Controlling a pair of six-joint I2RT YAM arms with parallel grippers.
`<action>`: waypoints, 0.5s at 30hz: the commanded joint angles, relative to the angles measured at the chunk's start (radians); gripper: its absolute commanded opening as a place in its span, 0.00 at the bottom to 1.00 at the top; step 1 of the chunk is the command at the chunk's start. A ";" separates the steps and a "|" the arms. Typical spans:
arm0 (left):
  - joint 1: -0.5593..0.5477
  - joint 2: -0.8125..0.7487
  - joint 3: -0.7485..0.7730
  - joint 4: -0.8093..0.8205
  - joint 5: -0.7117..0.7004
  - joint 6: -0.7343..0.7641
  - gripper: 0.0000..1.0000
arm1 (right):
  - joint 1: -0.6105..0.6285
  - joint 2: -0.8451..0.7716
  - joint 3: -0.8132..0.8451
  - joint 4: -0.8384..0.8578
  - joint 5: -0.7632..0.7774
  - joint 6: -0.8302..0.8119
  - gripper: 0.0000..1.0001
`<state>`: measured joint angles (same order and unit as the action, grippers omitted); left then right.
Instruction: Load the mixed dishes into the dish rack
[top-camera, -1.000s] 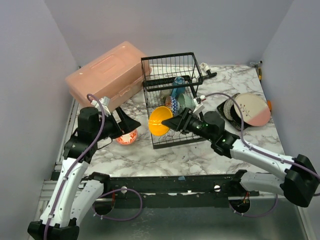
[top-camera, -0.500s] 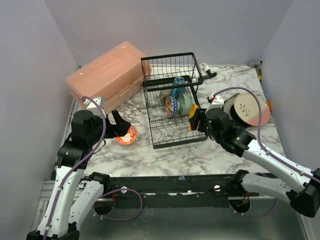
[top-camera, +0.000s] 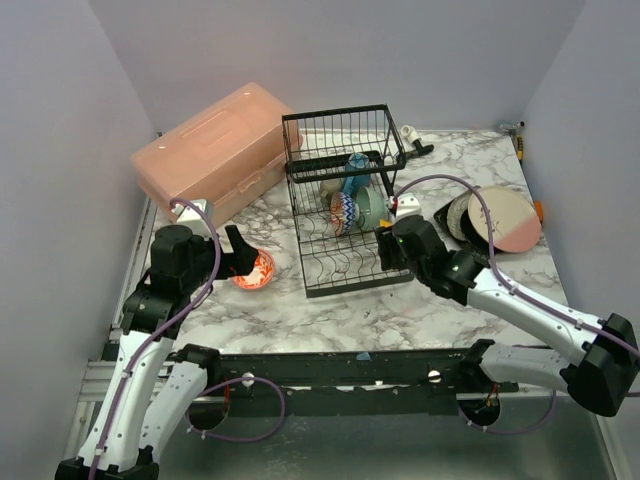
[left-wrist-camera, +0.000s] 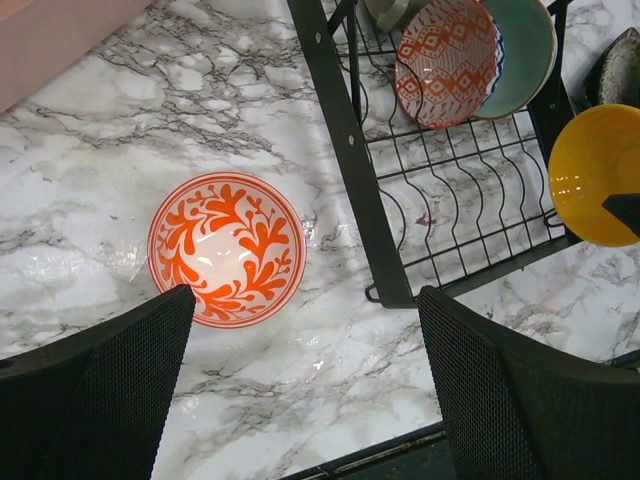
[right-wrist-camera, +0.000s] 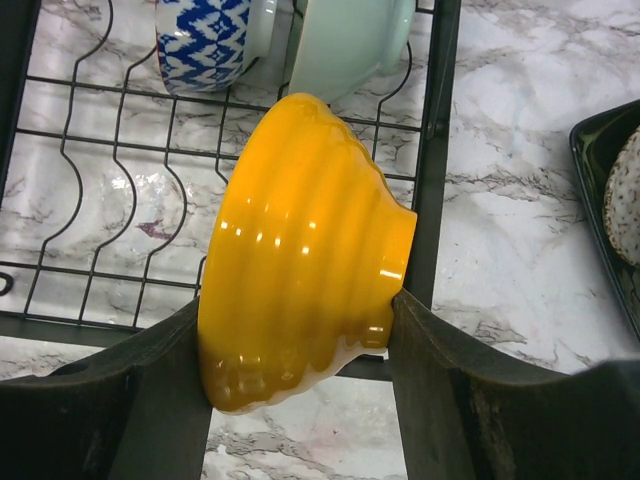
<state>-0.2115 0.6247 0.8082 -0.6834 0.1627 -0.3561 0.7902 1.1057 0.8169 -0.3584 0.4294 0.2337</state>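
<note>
Nearest the arms, the right gripper (right-wrist-camera: 300, 335) is clamped on the yellow bowl (right-wrist-camera: 300, 220). One finger is inside its mouth and the other outside, by its foot. The bowl stands on edge, its mouth turned towards the inside of the dish rack (right-wrist-camera: 436, 170) and its foot towards the rack's right side rail, above the rack's near right corner. The empty curved slots lie inward from the mouth and just beyond it, so the placement probably depends on carrying the bowl inward off the rail and lowering it, on edge as it is, into a free slot.

By the rack's near left corner, the left gripper (left-wrist-camera: 305, 340) hangs with its fingers wide apart. The red-patterned bowl (left-wrist-camera: 227, 250) sits mouth up on the bench (left-wrist-camera: 250, 90) directly below them.

Farther back in the rack, the blue-patterned bowl (right-wrist-camera: 205, 40) and mint green bowl (right-wrist-camera: 350, 40) already stand on edge.
</note>
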 joint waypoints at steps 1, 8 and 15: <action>-0.001 -0.001 -0.011 0.038 -0.026 0.019 0.92 | 0.000 0.041 0.023 0.061 -0.019 -0.026 0.00; 0.000 0.010 -0.017 0.045 -0.012 0.017 0.91 | 0.000 0.067 0.036 0.110 -0.088 0.034 0.00; 0.000 0.011 -0.017 0.045 -0.012 0.017 0.91 | 0.001 0.113 0.070 0.167 -0.284 0.128 0.00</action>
<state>-0.2115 0.6353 0.8032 -0.6575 0.1627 -0.3538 0.7902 1.1919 0.8429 -0.2913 0.3195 0.2852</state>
